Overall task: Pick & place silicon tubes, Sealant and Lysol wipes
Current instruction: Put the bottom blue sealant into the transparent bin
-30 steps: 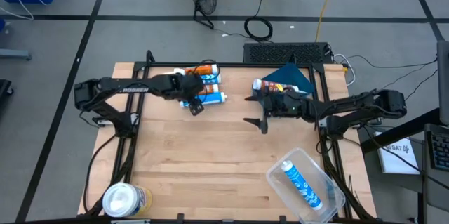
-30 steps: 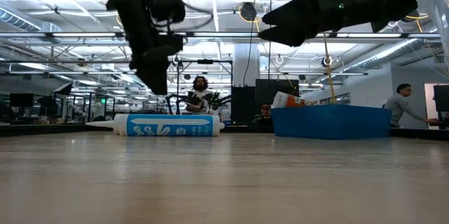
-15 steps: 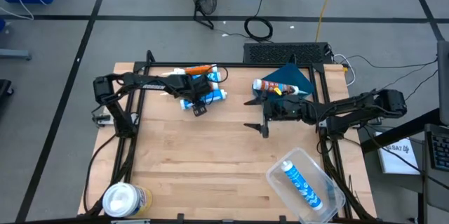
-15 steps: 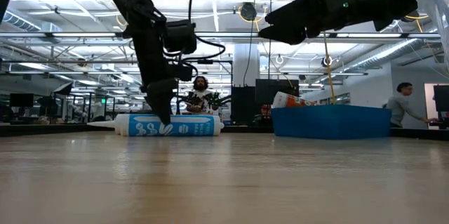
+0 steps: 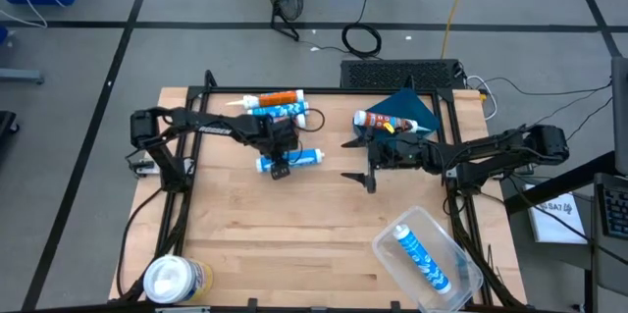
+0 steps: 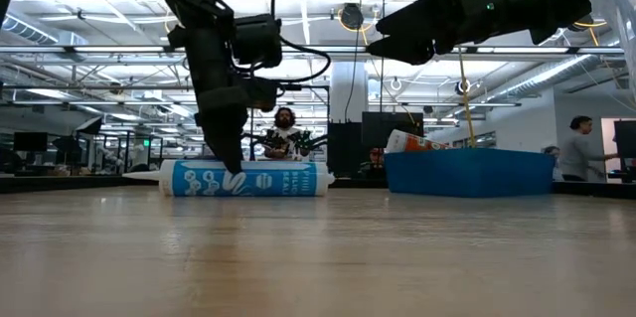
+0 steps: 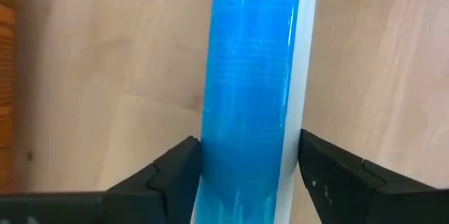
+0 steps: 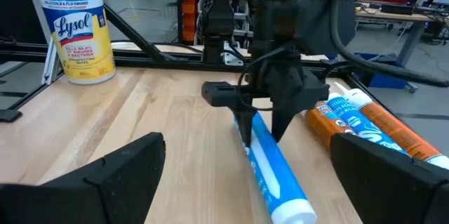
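Counting six tubes (image 5: 290,159), one Lysol wipes (image 5: 175,280), one tub (image 5: 428,259).

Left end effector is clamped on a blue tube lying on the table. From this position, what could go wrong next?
The left end effector grips the blue tube on its round body, so it could roll or slip out when lifted. Three more tubes lie close behind and might get nudged. The right end effector hangs open nearby, and the clear tub sits on its far side, so the arms could cross paths.
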Tool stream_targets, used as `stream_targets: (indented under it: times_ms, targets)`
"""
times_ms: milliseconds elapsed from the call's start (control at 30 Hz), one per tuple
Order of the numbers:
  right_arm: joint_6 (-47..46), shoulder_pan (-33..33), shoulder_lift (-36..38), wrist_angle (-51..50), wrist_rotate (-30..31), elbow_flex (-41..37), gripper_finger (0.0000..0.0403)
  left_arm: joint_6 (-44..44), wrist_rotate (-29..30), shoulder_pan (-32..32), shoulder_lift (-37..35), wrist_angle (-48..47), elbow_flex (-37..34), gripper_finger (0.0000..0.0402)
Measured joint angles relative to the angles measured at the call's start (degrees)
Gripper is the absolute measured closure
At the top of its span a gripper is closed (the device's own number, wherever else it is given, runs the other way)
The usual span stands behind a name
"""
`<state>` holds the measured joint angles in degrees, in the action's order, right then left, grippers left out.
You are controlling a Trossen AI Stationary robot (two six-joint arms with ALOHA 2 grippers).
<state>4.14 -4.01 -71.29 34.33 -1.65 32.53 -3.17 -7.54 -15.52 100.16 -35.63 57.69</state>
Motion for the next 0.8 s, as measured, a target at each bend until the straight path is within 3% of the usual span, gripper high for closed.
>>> stream_targets:
  times_ms: [267, 500, 800]
  targets:
    - [-0.4, 0.0, 0.0, 0.1, 0.0, 0.0, 0.0026, -4.8, 5.9, 3.1, 1.2, 1.6, -0.3, 0.0124]
    - [-0.7, 0.3, 0.0, 0.2, 0.1, 0.0, 0.0026, -1.4, 9.9, 4.5, 1.2, 1.5, -0.5, 0.0067]
    - [-3.3, 3.6, 0.0, 0.6, 0.0, 0.0, 0.0026, -1.4, 10.5, 6.7, 1.1, 1.9, -0.4, 0.0061]
